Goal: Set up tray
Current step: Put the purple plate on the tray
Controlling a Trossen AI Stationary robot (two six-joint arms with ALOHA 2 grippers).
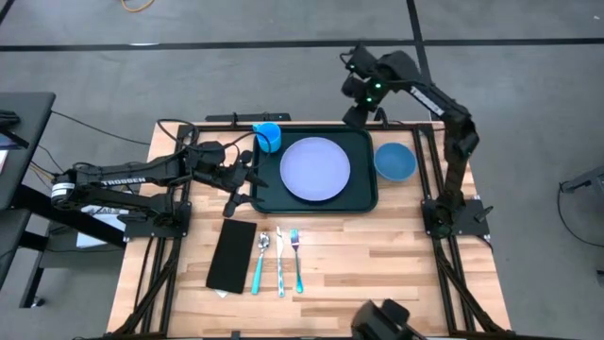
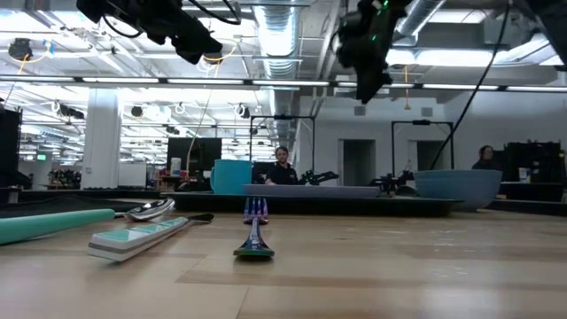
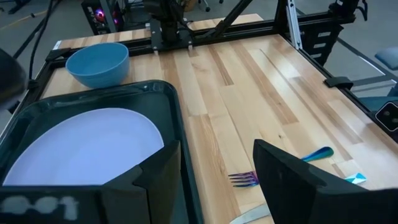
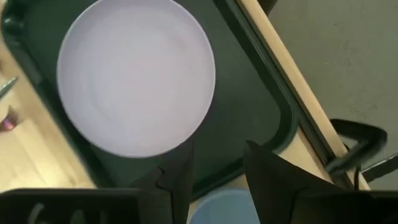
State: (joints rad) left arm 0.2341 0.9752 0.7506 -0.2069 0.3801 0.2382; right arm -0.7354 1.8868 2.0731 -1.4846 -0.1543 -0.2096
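The dark green tray lies on the table's far middle, with the lavender plate flat in it and a blue cup at its far-left corner. My left gripper hangs open above the tray's near-left corner; in the left wrist view one finger is over the tray rim and the other over bare wood. My right gripper is open and raised over the tray's far-right corner, looking down on the plate and tray. Both arms show high up in the low view.
A blue bowl stands on the table just right of the tray. Near the table's front lie a black napkin, a spoon, a knife and a fork. People sit in the room behind.
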